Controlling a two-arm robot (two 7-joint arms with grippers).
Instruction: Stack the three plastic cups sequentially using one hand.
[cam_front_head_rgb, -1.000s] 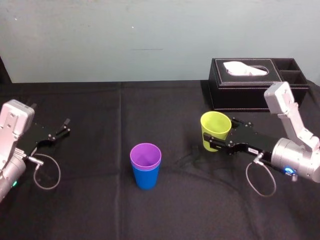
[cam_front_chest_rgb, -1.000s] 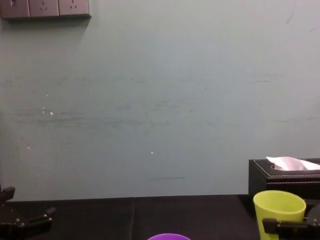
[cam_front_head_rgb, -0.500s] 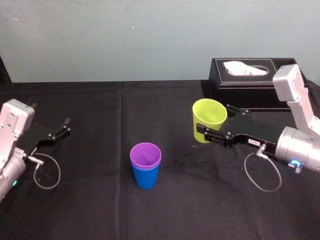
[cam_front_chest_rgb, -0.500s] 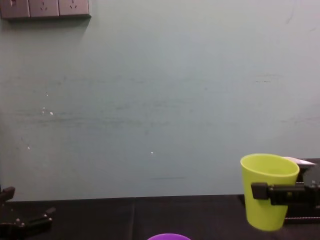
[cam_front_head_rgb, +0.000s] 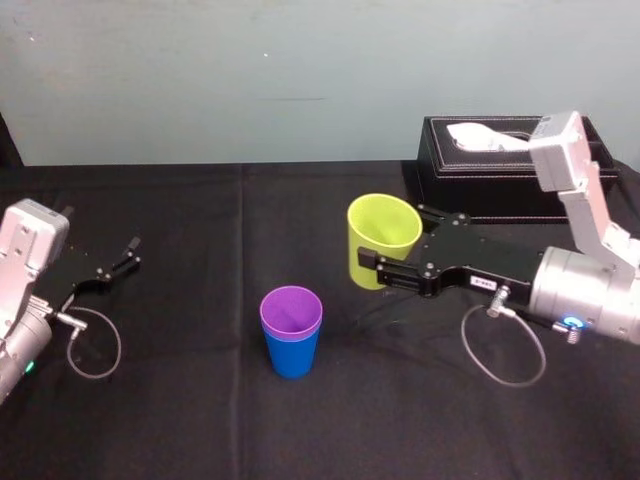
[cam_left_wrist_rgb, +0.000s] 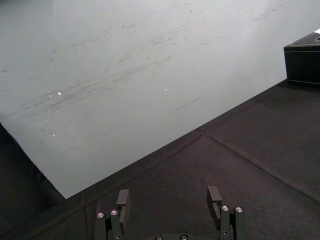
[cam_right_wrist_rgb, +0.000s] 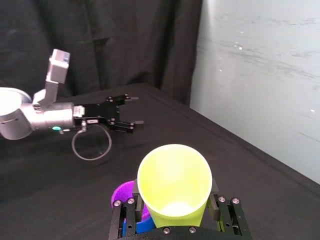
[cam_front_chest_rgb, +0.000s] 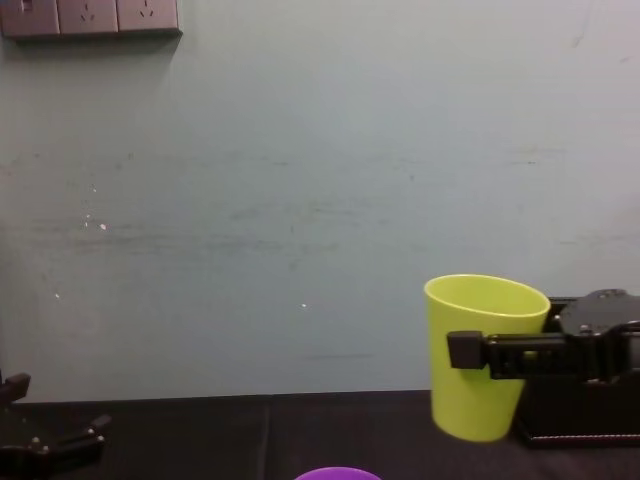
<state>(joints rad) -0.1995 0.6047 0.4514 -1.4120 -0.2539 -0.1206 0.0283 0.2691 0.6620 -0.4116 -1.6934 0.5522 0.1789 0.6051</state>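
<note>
Surface (cam_front_head_rgb: 200, 400): black cloth, ran back to the wall.
Stack: purple cup (cam_front_head_rgb: 291, 310) sat nested inside blue cup (cam_front_head_rgb: 292, 357), both upright, near the front centre of the surface.
Left claw (cam_front_head_rgb: 132, 252): parked low at the robot's left and well apart from the cups. Left wrist view had its fingers (cam_left_wrist_rgb: 122, 198) spread wide with nothing between them.
Right claw (cam_front_head_rgb: 392, 245): reached in from the robot's right, clamped on lime cup (cam_front_head_rgb: 380, 240), one finger on each side of the cup wall below the rim.
Lime cup position: upright, mouth up, held off the surface. It was beyond the stack and to its right, not touching it. Right wrist view had the purple rim (cam_right_wrist_rgb: 122, 194) lower down, beside the lime cup (cam_right_wrist_rgb: 174, 182).
Tissue box (cam_front_head_rgb: 480, 180): black, far right on the surface, behind the right arm, white tissue poking out on top.
Wall (cam_front_head_rgb: 250, 70): pale blue-green, with sockets (cam_front_chest_rgb: 90, 17) high on the left in chest view.
</note>
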